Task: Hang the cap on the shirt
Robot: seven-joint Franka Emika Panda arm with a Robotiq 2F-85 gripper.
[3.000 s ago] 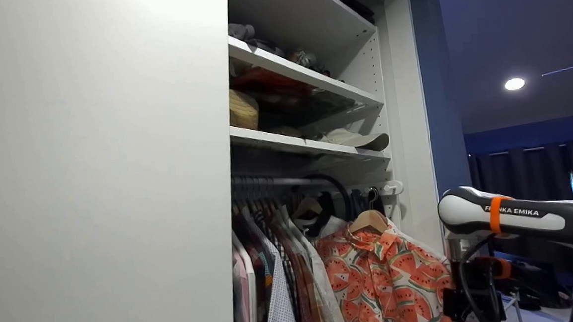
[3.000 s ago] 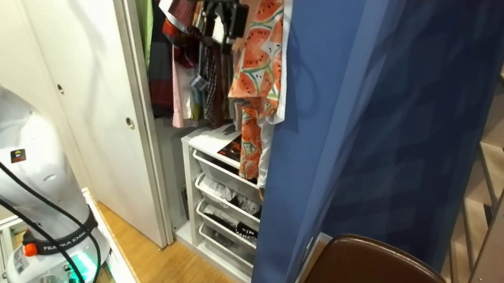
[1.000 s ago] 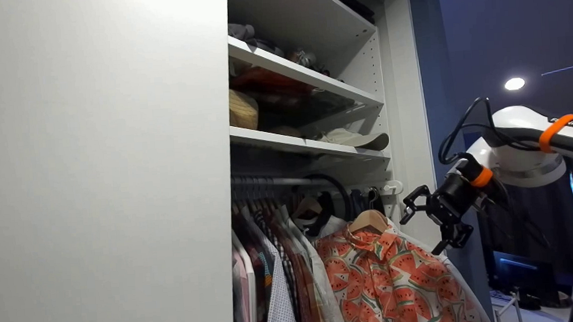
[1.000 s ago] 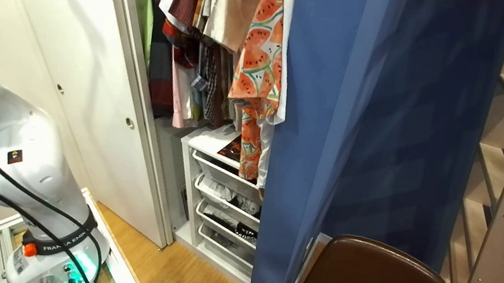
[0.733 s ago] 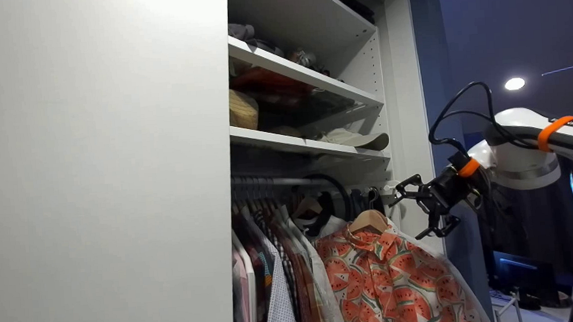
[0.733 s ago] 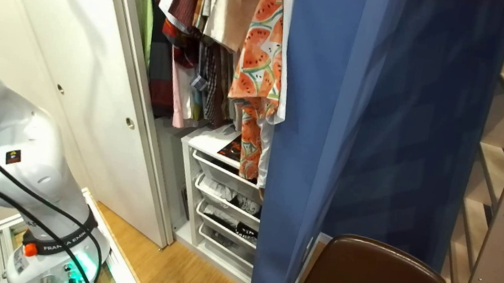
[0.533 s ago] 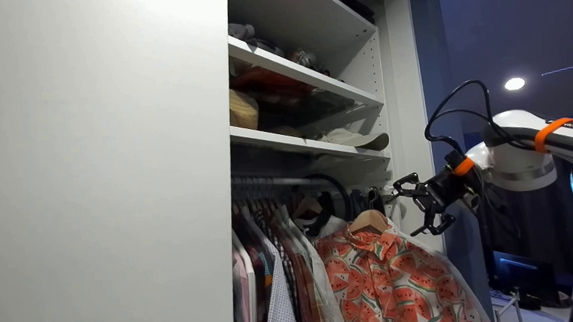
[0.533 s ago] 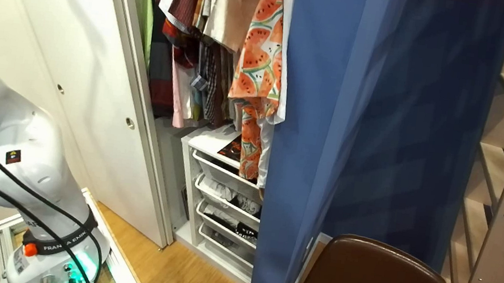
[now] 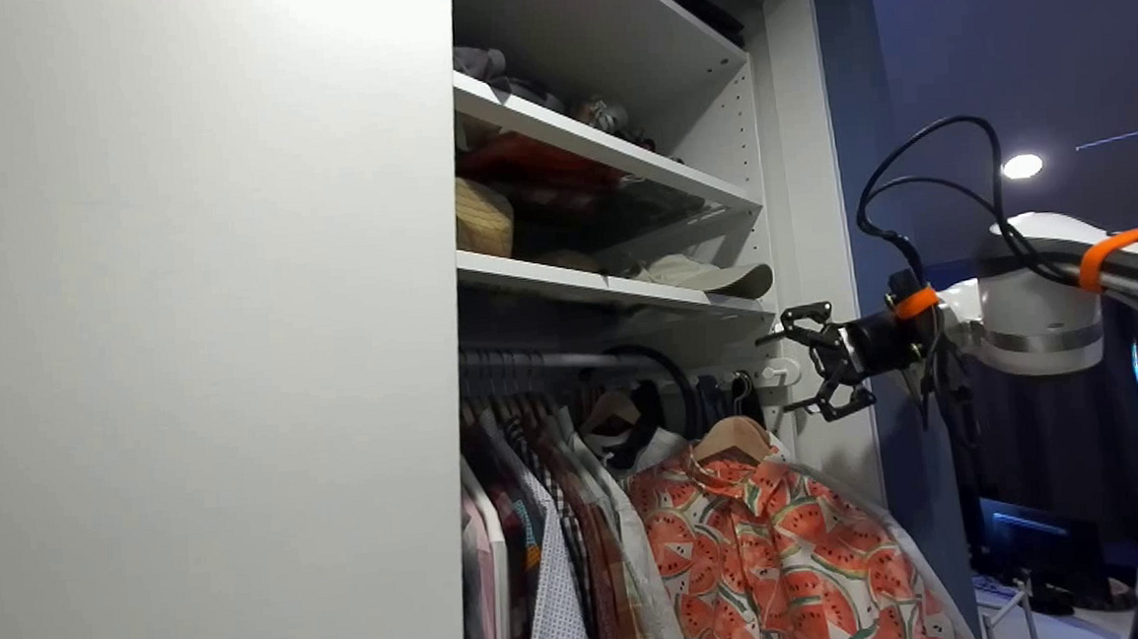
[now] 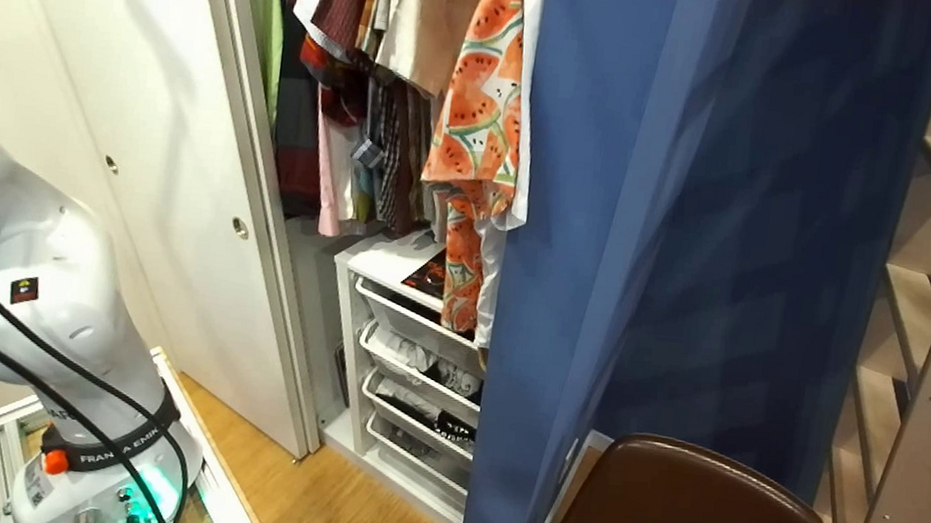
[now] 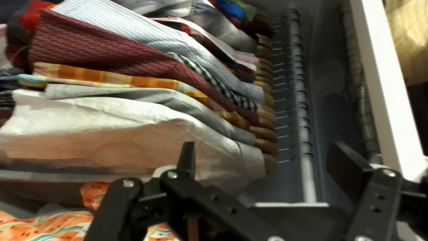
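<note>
One gripper (image 9: 772, 374), jaws spread, has been raised and levelled; one cap (image 9: 710, 277), ungrasped, is still kept on the shelf (image 9: 537, 274) above the shirt (image 9: 766, 554); a grasp is presumably being prepared.

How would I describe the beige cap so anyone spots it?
In an exterior view, find the open closet, then the shelf just above the clothes rail. At that shelf's right end lies the cap. Unlike the yellowish thing farther left, it shows a curved brim overhanging the front edge.
</note>
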